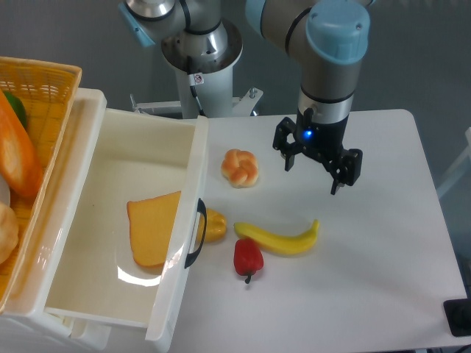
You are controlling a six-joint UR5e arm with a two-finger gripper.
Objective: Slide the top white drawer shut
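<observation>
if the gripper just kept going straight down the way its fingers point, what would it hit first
Probably the bare white table. The open black two-finger gripper points down at empty tabletop right of the braided bread roll and above the yellow banana; depth is uncertain.

- The arm (pixel 324 51) is made of fat round tubes in shiny silver-grey metal.
- A light blue cap (pixel 337 33) sits on its big round joint. Another light blue piece (pixel 135 22) shows on the joint at the top left, far from the gripper.
- The base (pixel 201 55) is a silver-grey post with a wide round ring. It has a tiny white sticker (pixel 196 79) with a red mark on it.
- A thin black cable (pixel 196 98) runs down the base, under the sticker.
- The gripper (pixel 315 163) is black, with two short dark fingers.
- A small blue light (pixel 307 133) glows just above the gripper.
</observation>
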